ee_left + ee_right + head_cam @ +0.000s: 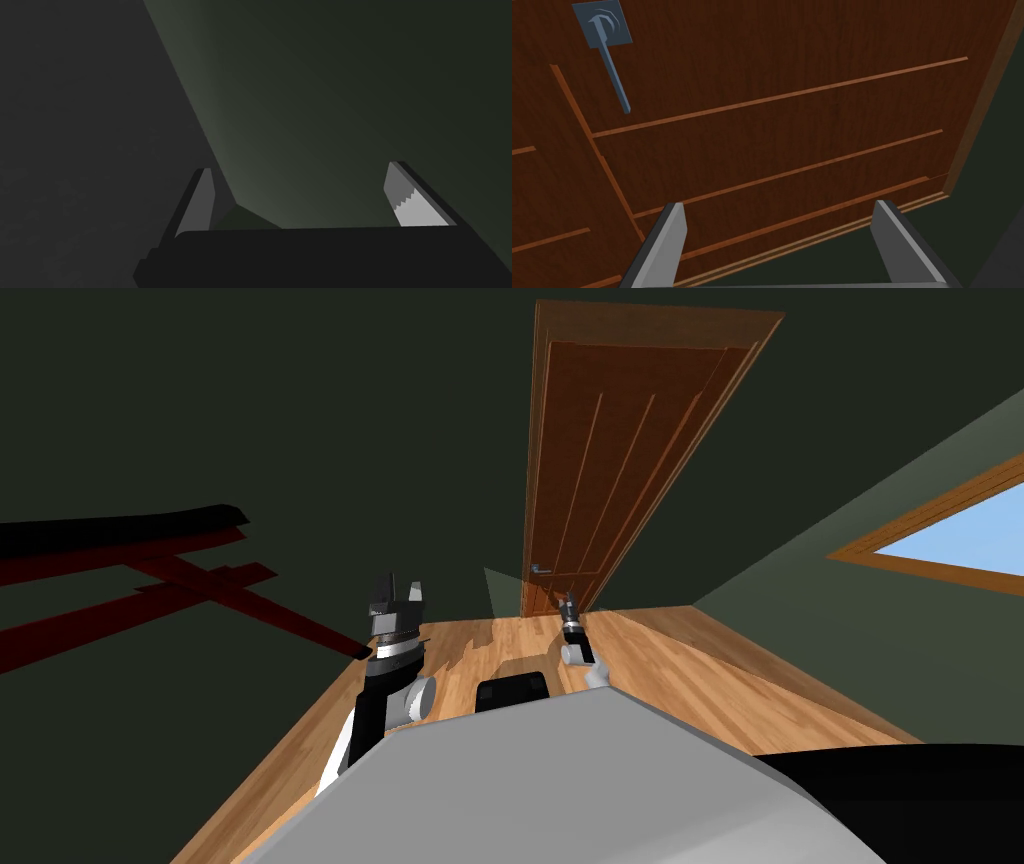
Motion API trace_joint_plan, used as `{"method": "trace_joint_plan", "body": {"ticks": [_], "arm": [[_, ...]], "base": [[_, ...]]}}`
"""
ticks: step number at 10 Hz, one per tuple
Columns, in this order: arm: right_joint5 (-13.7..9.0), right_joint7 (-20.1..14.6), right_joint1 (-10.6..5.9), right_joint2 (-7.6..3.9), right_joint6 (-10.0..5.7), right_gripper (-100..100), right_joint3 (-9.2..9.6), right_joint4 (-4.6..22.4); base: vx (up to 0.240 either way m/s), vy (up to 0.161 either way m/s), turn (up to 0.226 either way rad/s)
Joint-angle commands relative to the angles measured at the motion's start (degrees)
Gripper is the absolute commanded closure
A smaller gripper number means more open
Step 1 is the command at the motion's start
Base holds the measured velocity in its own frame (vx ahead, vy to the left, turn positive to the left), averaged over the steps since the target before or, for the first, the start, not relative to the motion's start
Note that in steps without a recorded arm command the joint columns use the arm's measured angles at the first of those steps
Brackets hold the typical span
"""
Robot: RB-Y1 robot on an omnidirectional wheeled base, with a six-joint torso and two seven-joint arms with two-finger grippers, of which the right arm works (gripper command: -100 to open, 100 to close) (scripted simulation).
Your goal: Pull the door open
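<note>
Door (610, 458) of dark brown wood with long raised panel lines is seen straight ahead at the far end of the room, set within a lighter wooden frame (540, 418). Dark green walls (300, 408) are seen on both sides of it. A floor (700, 678) of light wooden planks is laid from the robot up to the door's foot. In the wall at the robot's right, a window (950, 538) with a wooden surround and a pale blue pane is set. On the wall at the left, dark red crossed bars (200, 588) are seen beside a black area.

The left gripper (400, 586) is raised at the robot's left, over the floor's edge near the wall, well apart from the door. Its 2 fingers are spread wide in the left wrist view (300, 166), and nothing is held between them.

The right gripper (567, 606) is held out towards the door's lower part, still well short of the door. In the right wrist view (780, 204) its 2 fingers are spread wide, nothing is gripped, and the door's panel is faced.

The handle (614, 75), a blue-grey lever on a square plate, is mounted near the door's edge (541, 570). It lies beyond the right gripper's fingertips and off to 1 side, untouched.
</note>
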Motion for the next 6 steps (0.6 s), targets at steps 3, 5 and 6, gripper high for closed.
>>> {"method": "trace_joint_plan", "body": {"ticks": [3,5,6], "arm": [[-0.95,0.89,-1.92,-0.3,-0.81,-100,-0.05,5.51],[-1.45,1.3,-3.0,-0.47,-1.29,-100,-0.09,8.49],[-1.7,1.51,-3.54,-0.55,-1.54,-100,-0.11,9.99]], "base": [[0.091,-0.042,0.099],[0.08,-0.041,0.11],[0.083,-0.043,0.106]]}}
